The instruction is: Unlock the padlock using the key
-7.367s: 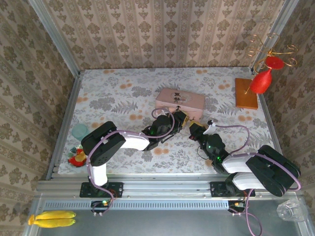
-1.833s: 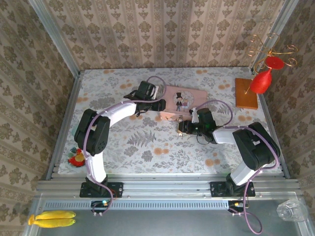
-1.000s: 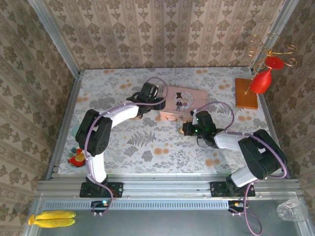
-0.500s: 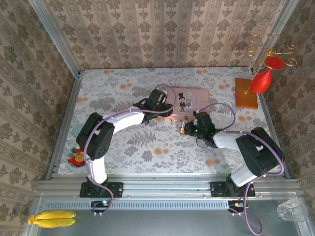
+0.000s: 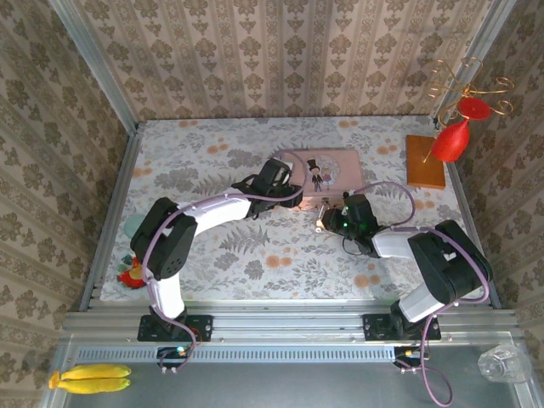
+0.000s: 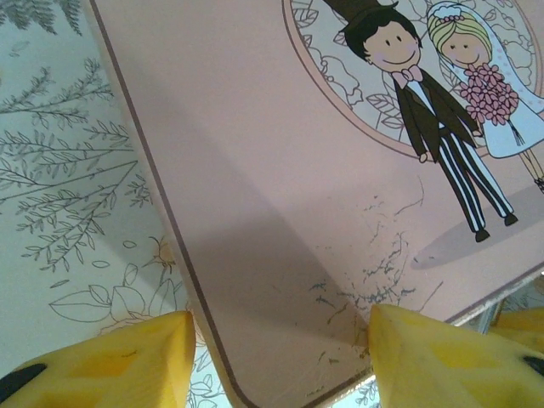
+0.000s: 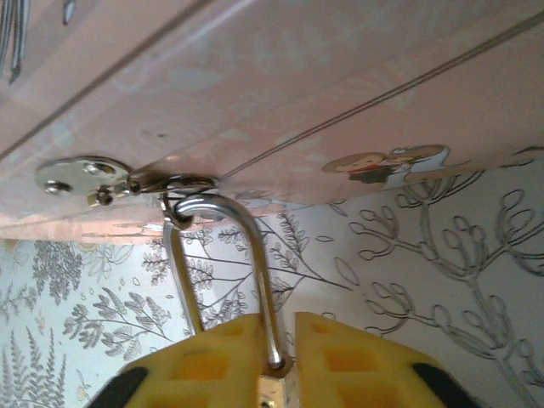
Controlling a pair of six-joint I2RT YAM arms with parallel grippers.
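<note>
- Top external view: the pink tin (image 5: 340, 163) lies flat on the flowered worktop (image 5: 212, 255). It is closed, so its contents are hidden, and a cartoon couple (image 5: 316, 177) is printed on top.
- Right wrist view: a silver hasp (image 7: 81, 174) sits on the tin's front wall. The padlock (image 7: 272, 393) hangs from it, its thin shackle (image 7: 212, 202) threaded through the hasp's loop.
- The padlock's brass body hangs just off the tin's front wall, in the slit between the yellow pads (image 7: 357, 357) of the right gripper (image 7: 285, 357). Little of the body shows.
- Those jaws stand only a narrow slit apart around the shackle's foot and the body. I cannot tell whether they pinch the padlock.
- Left wrist view: the left gripper (image 6: 276, 348) straddles a rounded corner of the tin. Its jaws are well apart, with one pad against each edge that meets there, not clamped on that corner.
</note>
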